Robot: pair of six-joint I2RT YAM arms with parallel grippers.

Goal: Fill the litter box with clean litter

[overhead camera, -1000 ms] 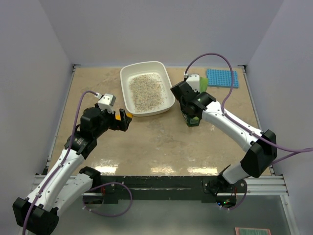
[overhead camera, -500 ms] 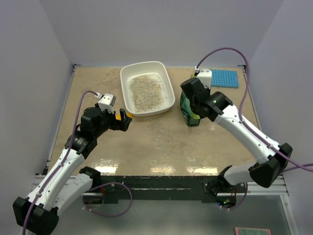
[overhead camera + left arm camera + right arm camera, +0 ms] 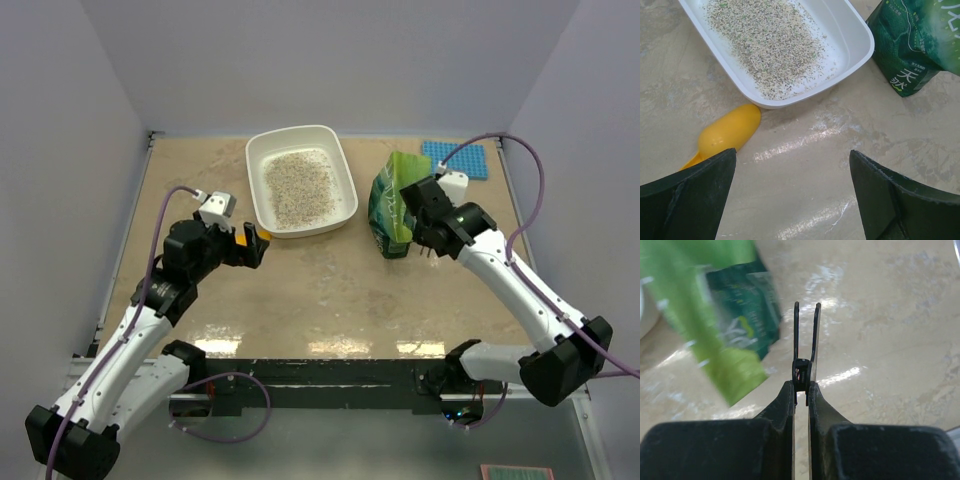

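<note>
My right gripper [image 3: 801,395] is pinching a small black clip [image 3: 801,369] and the left gripper [image 3: 792,165] is spread wide, so the green litter bag [image 3: 388,205] stands between the right one and the litter box [image 3: 256,190], its clean litter [image 3: 298,186] spread lengthwise away from me.

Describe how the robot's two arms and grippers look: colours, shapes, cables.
The left arm and right arm have white links and black joints. A purple cable loops to a white camera block on each wrist. The left gripper and right gripper have black fingers.
</note>
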